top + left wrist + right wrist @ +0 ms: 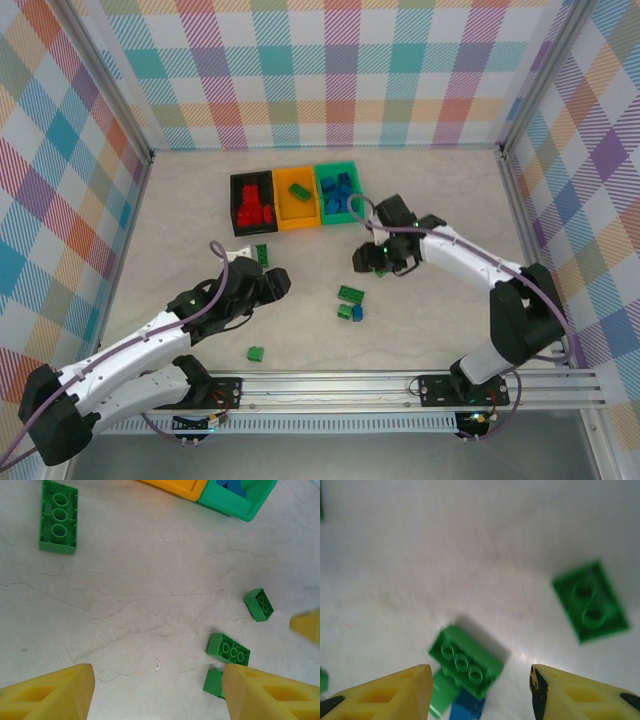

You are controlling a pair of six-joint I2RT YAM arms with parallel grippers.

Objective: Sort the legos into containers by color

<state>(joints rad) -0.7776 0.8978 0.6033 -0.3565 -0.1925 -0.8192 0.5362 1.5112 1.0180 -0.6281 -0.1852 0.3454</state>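
I read both grippers as apart, holding nothing. The left gripper (pixel 157 695) hangs over bare table (pixel 125 605). A long green brick (pixel 59 516) lies ahead on its left. Three green bricks (pixel 228 650) lie by its right finger (pixel 265 692), which partly hides one of them. In the right wrist view, the right gripper (pixel 480 692) frames a larger green brick (pixel 467 661) touching a blue brick (pixel 467 709); a smaller green brick (pixel 590 601) lies apart. From above, the black bin (pixel 234 205) holds red bricks (pixel 255 210), the orange bin (pixel 295 213) a single green brick (pixel 299 190), and the green bin (pixel 338 218) blue bricks (pixel 340 188).
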